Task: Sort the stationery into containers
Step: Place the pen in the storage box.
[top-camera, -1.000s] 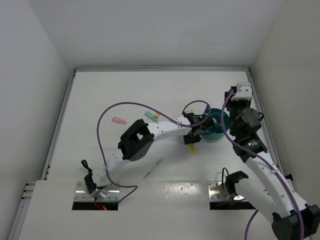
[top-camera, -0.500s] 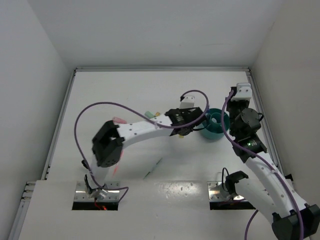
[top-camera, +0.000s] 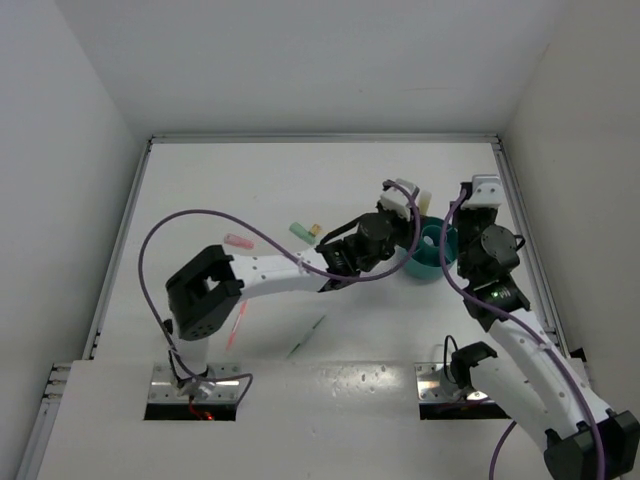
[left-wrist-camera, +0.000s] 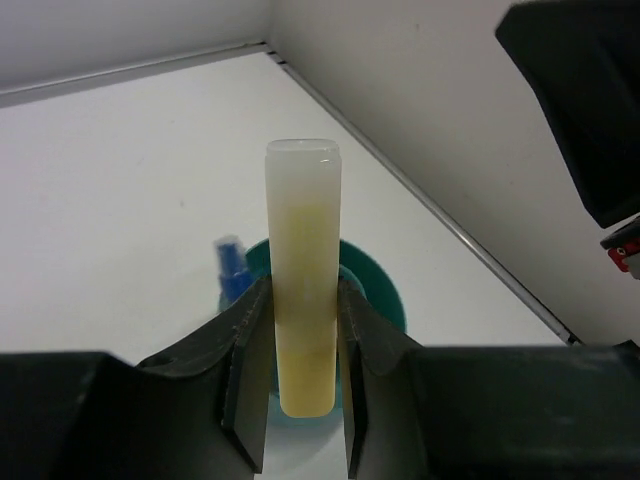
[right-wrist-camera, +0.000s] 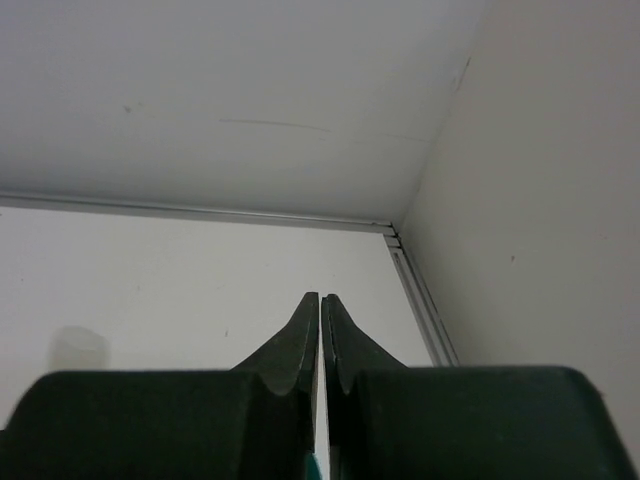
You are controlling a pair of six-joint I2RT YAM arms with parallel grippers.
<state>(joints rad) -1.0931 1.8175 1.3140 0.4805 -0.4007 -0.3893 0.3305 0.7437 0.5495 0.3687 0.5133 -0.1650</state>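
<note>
Grip check, centre of the left wrist view: clamping the yellow marker (left-wrist-camera: pixel 303 220) in the left pincer (left-wrist-camera: pixel 303 300), set narrow, fingers (left-wrist-camera: pixel 250 340) pressing both sides of the barrel near its lower end, pale clear end pointing to the top of the frame. Hovering with it over or just beside the teal cup (left-wrist-camera: pixel 385 300), showing right behind the marker in that view and right of centre in the top view; a blue-clear pen (left-wrist-camera: pixel 232 265) standing inside already. Showing the right pincer (right-wrist-camera: pixel 320 305) pressed shut on nothing, up and right of the cup in the top view. Noting a pink marker (top-camera: pixel 238 241), a green marker (top-camera: pixel 300 231), a thin green pen (top-camera: pixel 305 338) and a thin pink pen (top-camera: pixel 236 328) lying on the surface (top-camera: pixel 250 180), left of centre. Judging the held marker as light, stiff and smooth: probably pivoting or sliding in a pinch this far from its middle, hardly breaking if dropped. Advising a hold across the round barrel near mid-length.
</note>
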